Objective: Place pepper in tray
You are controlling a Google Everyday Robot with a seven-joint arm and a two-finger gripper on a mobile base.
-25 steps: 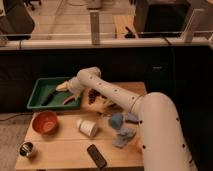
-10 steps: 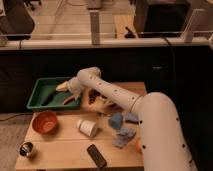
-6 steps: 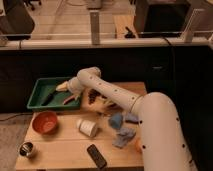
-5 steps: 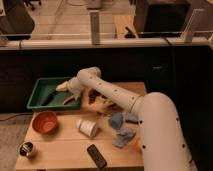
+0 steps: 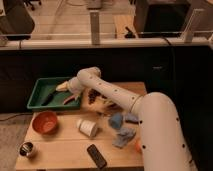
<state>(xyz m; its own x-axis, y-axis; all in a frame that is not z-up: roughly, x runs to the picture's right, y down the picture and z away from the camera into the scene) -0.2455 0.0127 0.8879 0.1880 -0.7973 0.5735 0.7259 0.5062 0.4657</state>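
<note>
The green tray (image 5: 41, 96) stands at the table's back left. My gripper (image 5: 69, 92) is at the end of the white arm, over the tray's right end. A slim orange-red shape that looks like the pepper (image 5: 69, 100) lies just below the gripper at the tray's right front corner; I cannot tell whether it is held or resting there. A yellowish curved item (image 5: 62, 86) shows just above it by the wrist. A dark object (image 5: 49, 95) lies inside the tray.
An orange bowl (image 5: 45, 121) sits in front of the tray, a white cup (image 5: 87, 127) lies on its side mid-table. A black remote (image 5: 96, 155), a small can (image 5: 27, 149), blue cloth (image 5: 122, 131) and dark packets (image 5: 95, 97) also lie on the table.
</note>
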